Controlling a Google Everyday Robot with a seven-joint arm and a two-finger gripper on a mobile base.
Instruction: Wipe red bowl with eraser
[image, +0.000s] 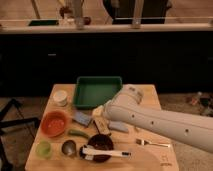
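Camera view: gripper high above table; its state I cannot tell. Eraser probably light, stiff; I'd pinch its long sides.

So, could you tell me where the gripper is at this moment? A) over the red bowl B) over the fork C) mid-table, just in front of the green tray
C: the gripper hangs at the arm's end by the green tray's front edge, well right of the red bowl.
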